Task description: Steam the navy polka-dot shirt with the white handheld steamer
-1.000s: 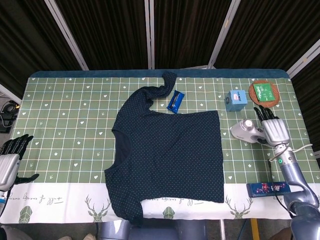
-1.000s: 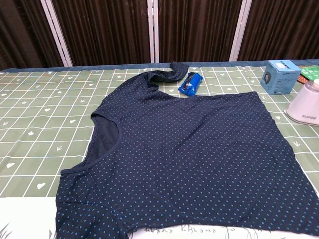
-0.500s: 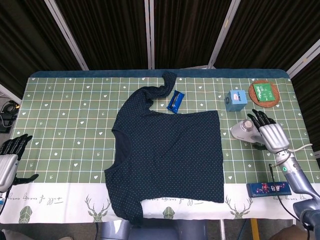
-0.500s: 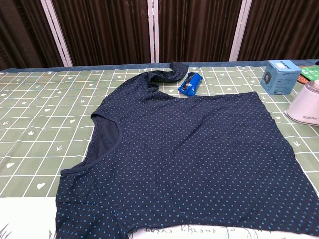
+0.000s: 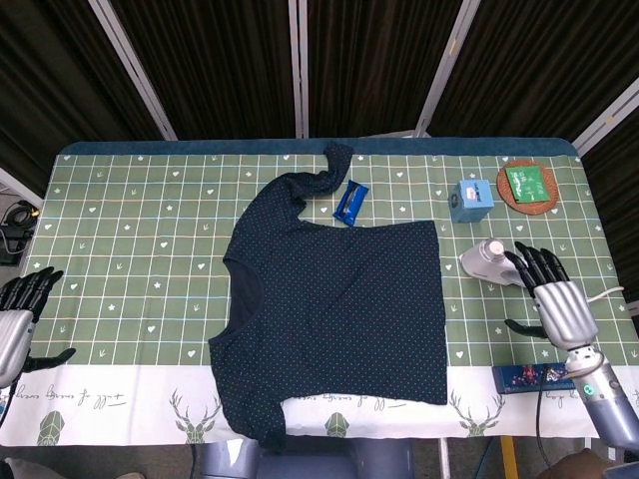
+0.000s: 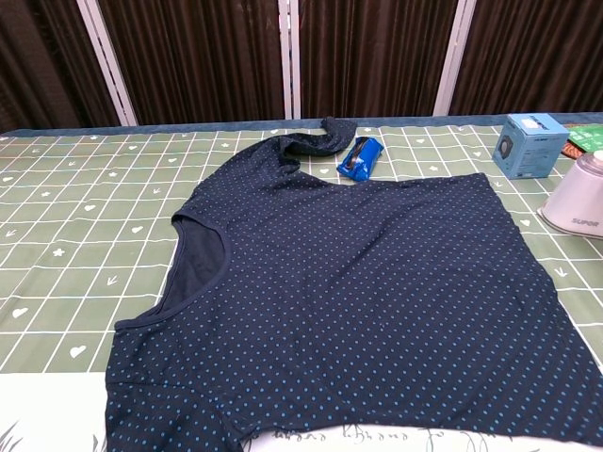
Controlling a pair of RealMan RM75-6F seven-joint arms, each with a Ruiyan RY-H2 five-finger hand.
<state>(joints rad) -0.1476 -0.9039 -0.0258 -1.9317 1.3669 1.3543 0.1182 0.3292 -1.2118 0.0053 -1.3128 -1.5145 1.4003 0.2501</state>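
The navy polka-dot shirt (image 5: 339,299) lies spread flat in the middle of the table, also filling the chest view (image 6: 358,292). The white handheld steamer (image 5: 485,259) rests on the cloth just right of the shirt; its edge shows at the right border of the chest view (image 6: 577,200). My right hand (image 5: 557,304) hovers open, fingers spread, to the right of and nearer than the steamer, not touching it. My left hand (image 5: 18,317) is open at the table's left front edge, far from the shirt. Neither hand shows in the chest view.
A blue packet (image 5: 350,202) lies by the shirt's upper sleeve. A light blue box (image 5: 470,199) and a round coaster with a green packet (image 5: 527,186) sit at the back right. A dark patterned bar (image 5: 534,376) lies at the front right edge by a cable.
My right hand has drawn back from the steamer toward the table's front edge. The steamer, shirt and left hand stay where they were.
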